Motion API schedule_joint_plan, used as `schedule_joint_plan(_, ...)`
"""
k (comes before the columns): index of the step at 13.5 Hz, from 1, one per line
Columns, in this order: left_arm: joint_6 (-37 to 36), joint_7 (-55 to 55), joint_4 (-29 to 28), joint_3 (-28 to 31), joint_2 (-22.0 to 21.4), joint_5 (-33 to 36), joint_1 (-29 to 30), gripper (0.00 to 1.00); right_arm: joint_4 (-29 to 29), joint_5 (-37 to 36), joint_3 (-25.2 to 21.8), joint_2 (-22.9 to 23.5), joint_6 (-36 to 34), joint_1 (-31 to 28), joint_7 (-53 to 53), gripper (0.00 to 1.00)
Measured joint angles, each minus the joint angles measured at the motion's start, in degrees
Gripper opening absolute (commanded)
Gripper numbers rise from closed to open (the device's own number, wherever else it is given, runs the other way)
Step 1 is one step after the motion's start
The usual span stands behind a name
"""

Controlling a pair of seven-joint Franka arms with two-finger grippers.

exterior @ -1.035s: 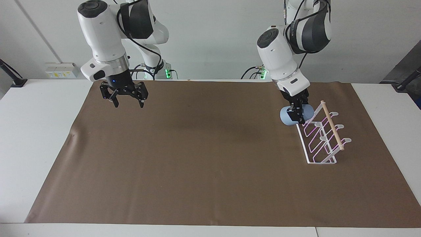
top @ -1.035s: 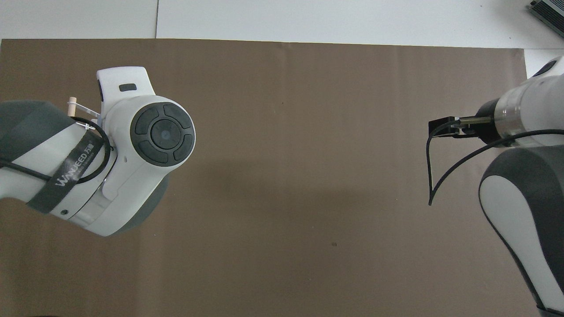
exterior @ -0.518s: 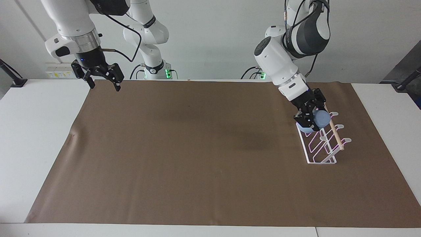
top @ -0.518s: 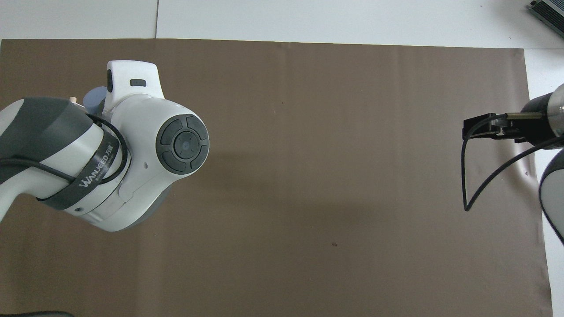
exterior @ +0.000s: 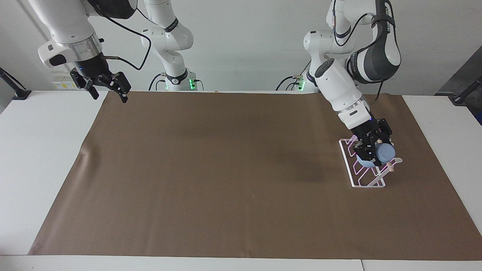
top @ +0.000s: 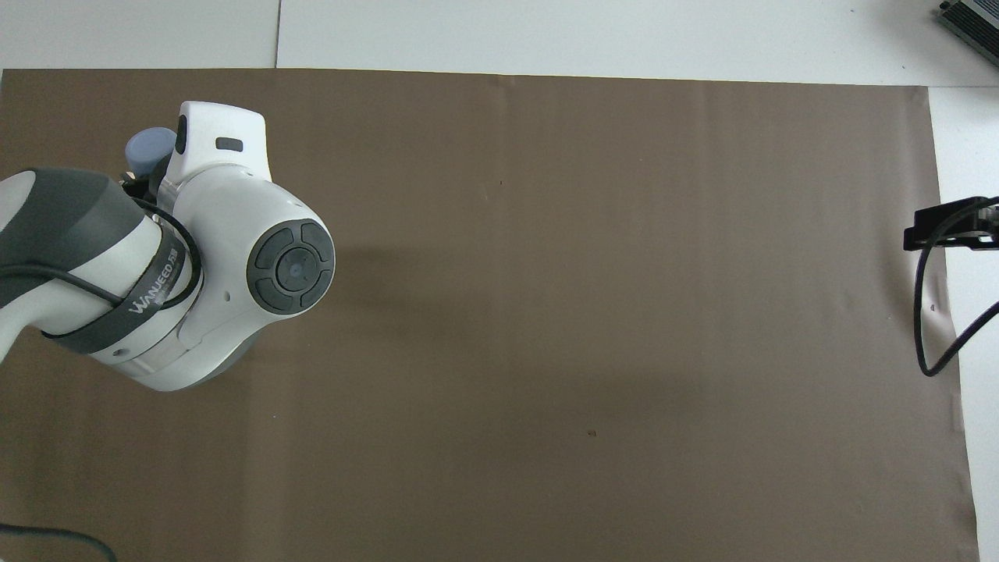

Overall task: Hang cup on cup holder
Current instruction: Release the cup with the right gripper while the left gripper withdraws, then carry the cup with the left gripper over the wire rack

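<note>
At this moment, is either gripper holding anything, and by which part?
The left gripper is shut on the cup, gripping its side wall, over the cup holder. The right gripper is open and holds nothing, waiting up at its own end.

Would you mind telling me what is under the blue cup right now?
The cup, held in the left end effector, sits tilted over the white wire cup holder, by its wooden dowel. Whether a prong has entered its mouth is hidden by the cup and end effector.
</note>
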Motion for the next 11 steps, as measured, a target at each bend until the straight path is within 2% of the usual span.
schedule_joint_plan(8, 2.3, -2.3, -6.8, -0.4, -3.0, 1.5, 0.2, 0.00, -1.0, 0.0, 0.2, -0.5, -1.8, 0.6, -3.6, 1.00)
schedule_joint_plan(11, 3.9, -2.4, -7.6, -0.4, -3.6, 1.7, 0.6, 0.00, -1.1, 0.0, 0.2, -0.6, -1.3, 0.6, -3.7, 1.00)
